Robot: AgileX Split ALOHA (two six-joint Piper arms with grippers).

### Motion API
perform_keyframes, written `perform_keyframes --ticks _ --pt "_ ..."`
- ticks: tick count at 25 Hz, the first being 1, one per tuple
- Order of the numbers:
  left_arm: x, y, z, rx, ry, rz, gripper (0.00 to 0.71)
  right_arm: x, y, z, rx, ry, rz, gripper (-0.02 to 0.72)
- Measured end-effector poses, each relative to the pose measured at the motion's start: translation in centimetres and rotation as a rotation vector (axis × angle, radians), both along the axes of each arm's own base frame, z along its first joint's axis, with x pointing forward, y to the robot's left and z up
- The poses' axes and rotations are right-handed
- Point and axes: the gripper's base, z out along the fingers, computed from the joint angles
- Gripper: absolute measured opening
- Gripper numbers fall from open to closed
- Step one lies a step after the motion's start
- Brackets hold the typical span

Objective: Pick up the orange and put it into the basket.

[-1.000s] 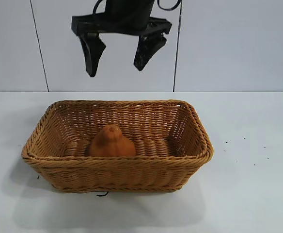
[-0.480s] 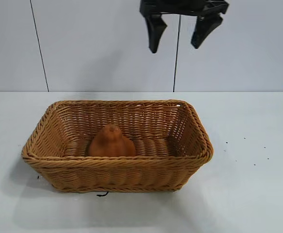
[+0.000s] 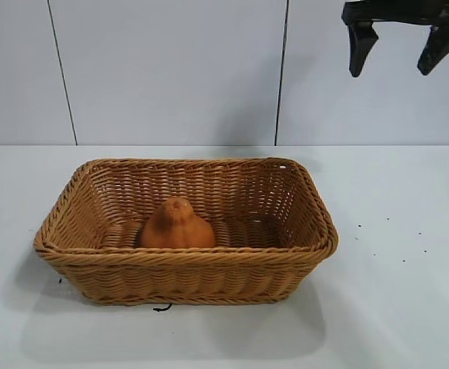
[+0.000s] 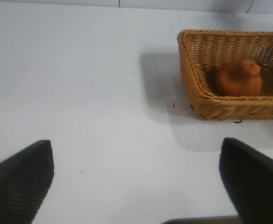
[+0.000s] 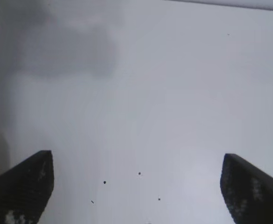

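Since the frame 1 s ago, the right gripper (image 3: 400,55) has been carried from above the middle of the basket (image 3: 186,270) up and away to the right, and it is now seen high at the upper right edge of the exterior view, well apart from the basket. Its 2 fingers (image 3: 358,51) are spread apart and nothing is held between them; the same is shown in the right wrist view, where only bare table (image 5: 164,93) with a few dark specks is seen between the finger tips.

The orange (image 3: 177,224) has not been shifted across the 3 exterior frames. It rests on the basket floor, left of centre, knob upward, close to the near wall. In the left wrist view the orange (image 4: 238,77) is seen inside the basket (image 4: 192,74) as well.

The left gripper (image 4: 136,186) is not caught by the exterior view; from its own camera it is held over the table, well apart from the basket, with its fingers (image 4: 19,179) wide apart and empty.

From this layout the placing is judged to be complete: the fruit is in the basket and has been released. What remains is judged to be only the retreat of the right arm to a parked pose.
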Motion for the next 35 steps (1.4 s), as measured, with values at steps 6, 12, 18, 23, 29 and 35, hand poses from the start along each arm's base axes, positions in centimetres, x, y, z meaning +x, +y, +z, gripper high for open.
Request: perform_keyframes --ticks 6,12,18,23,29,35 --pt "0.0 0.0 0.0 -0.001 0.000 -0.001 0.692 -8.6 0.2 0.4 0.031 0.109 0.010 0.696" --pt "0.0 0.0 0.0 -0.001 0.000 -0.001 0.692 -18.0 -0.4 0.9 0.048 0.130 0.053 0.696" --pt "0.0 0.0 0.0 -0.002 0.000 -0.002 0.692 -25.8 -1.1 -0.2 0.046 0.043 0.088 0.696" --pt "0.0 0.0 0.0 -0.002 0.000 -0.002 0.692 -30.8 -1.6 -2.1 0.050 -0.109 0.094 0.696" --pt "0.0 0.0 0.0 -0.002 0.000 -0.002 0.692 -34.9 -2.0 -0.8 0.058 -0.379 0.113 0.696" --pt "0.0 0.0 0.0 -0.002 0.000 -0.002 0.692 -39.1 -2.4 0.7 0.068 -0.657 0.117 0.696"
